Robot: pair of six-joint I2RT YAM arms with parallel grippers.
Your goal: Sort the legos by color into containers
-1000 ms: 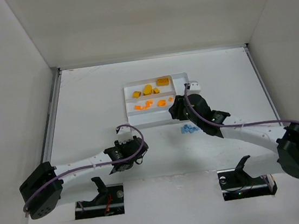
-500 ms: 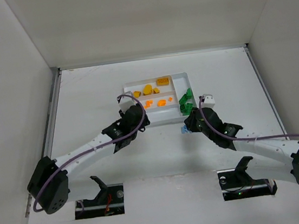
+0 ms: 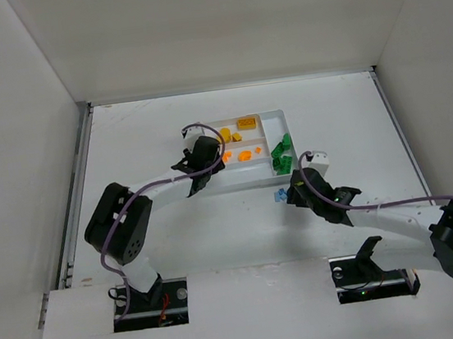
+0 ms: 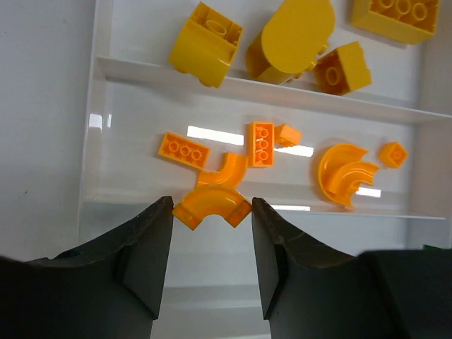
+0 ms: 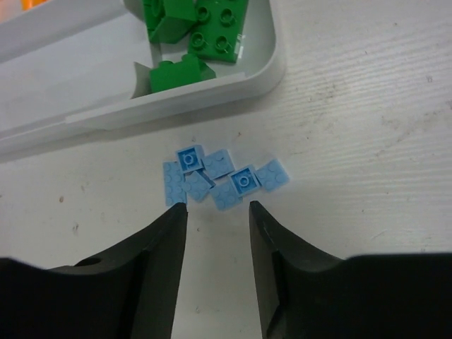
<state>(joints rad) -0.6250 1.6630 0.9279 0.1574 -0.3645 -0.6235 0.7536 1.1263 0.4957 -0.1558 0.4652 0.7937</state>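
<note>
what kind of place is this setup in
Likely a robotics lab test cell: a white table boxed in by plain white walls, a left arm and right arm mounted at its near edge, and a white tray of colored legos.

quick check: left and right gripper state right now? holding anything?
Left gripper: fingers closed on the orange curved piece.
Right gripper: open, nothing held, poised just short of the light-blue pieces.
</note>
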